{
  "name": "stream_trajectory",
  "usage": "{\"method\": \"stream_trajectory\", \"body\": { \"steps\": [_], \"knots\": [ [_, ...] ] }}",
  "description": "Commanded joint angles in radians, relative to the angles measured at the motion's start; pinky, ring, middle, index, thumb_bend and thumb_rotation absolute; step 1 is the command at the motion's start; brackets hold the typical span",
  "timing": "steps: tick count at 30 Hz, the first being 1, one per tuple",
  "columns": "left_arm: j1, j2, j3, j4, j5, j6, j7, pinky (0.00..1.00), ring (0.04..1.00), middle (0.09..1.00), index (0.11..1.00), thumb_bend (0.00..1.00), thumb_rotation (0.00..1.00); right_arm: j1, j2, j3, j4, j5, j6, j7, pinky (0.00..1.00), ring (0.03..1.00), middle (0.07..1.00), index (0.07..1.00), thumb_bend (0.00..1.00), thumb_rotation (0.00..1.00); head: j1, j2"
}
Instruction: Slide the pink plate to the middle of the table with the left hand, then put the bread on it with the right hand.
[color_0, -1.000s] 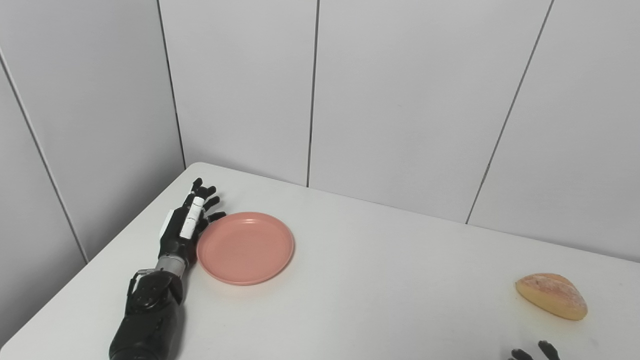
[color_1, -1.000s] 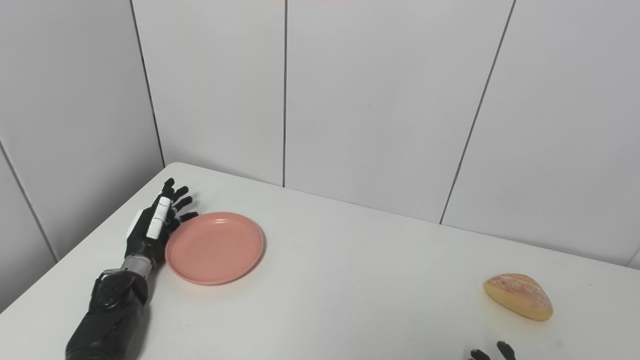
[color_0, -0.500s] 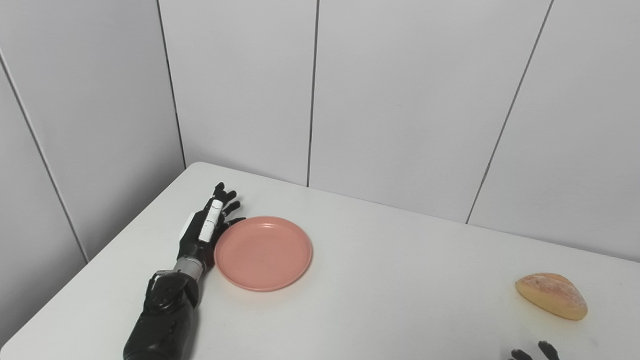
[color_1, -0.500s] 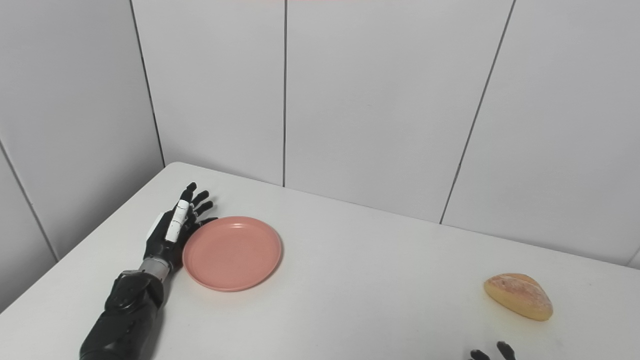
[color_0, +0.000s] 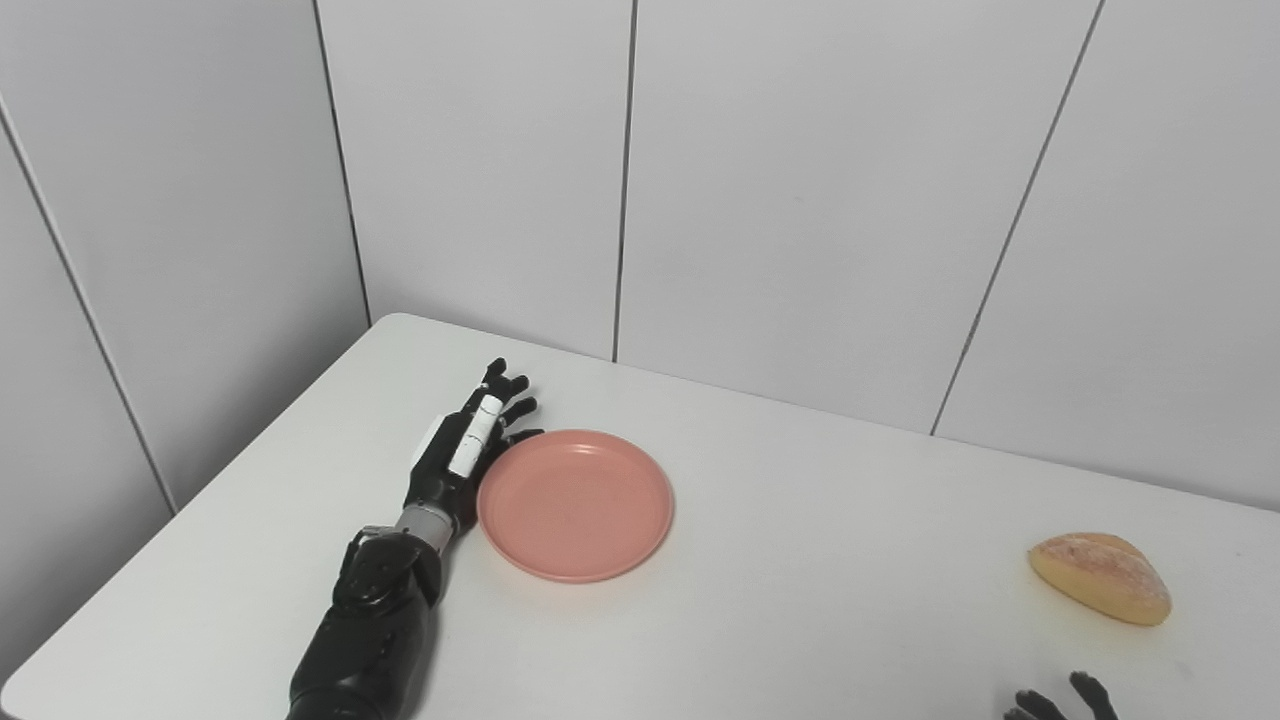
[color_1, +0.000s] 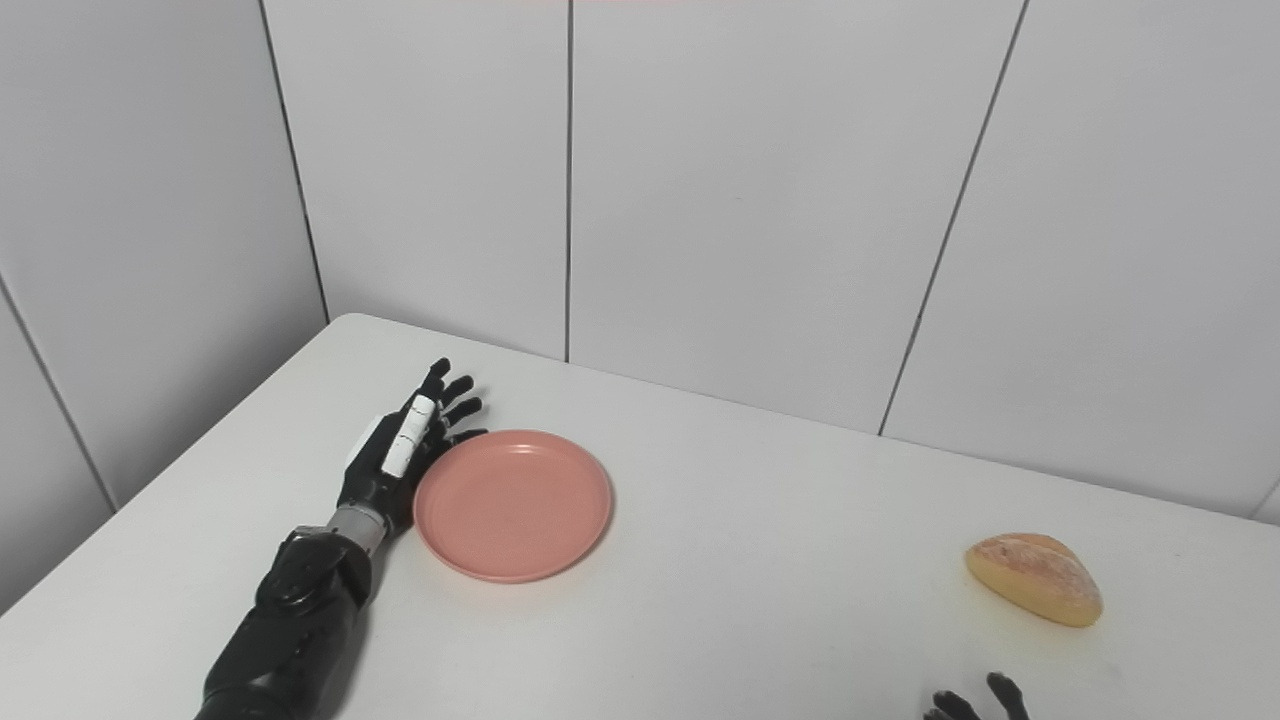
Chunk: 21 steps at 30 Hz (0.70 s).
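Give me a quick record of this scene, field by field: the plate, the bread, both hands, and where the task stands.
plate: pink plate, empty, flat on the white table, left of the table's middle
bread: bread lying on the table at the right, apart from the plate
left hand: left hand, fingers straight, its edge against the plate's left rim, holding nothing
right hand: right hand, only fingertips visible at the bottom edge, near the bread, not touching it
task stage: plate slide under way; bread not yet picked up
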<state>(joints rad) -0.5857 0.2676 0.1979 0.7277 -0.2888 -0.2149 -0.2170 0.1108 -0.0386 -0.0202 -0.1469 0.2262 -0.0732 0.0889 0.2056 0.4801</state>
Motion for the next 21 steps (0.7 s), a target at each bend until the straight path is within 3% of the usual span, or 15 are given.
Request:
{"method": "stream_trajectory", "body": {
  "steps": [1,10,15,21],
  "knots": [
    [0.002,-0.016,-0.008,-0.034,0.011,0.004,0.007,0.76,0.921,0.967,1.0,0.98,0.78,0.013,0.003,0.002,-0.011,0.001,0.012,0.005,0.8,0.785,0.785,0.922,0.85,0.9,-0.003,0.002],
    [0.036,-0.075,-0.029,-0.12,0.052,0.059,0.07,0.76,0.914,0.963,0.997,0.98,0.76,0.016,0.006,0.007,-0.021,-0.004,0.019,0.001,0.79,0.78,0.781,0.92,0.84,0.9,-0.013,0.007],
    [0.054,-0.113,-0.045,-0.151,0.07,0.073,0.089,0.82,0.944,0.982,1.0,0.96,0.75,0.017,0.01,0.01,-0.029,-0.009,0.025,-0.004,0.79,0.78,0.779,0.917,0.82,0.89,-0.016,0.012],
    [0.08,-0.147,-0.06,-0.188,0.104,0.099,0.136,0.84,0.931,0.98,1.0,0.93,0.78,0.019,0.017,0.018,-0.048,-0.021,0.033,-0.01,0.79,0.779,0.775,0.917,0.81,0.9,-0.06,0.039]
  ]
}}
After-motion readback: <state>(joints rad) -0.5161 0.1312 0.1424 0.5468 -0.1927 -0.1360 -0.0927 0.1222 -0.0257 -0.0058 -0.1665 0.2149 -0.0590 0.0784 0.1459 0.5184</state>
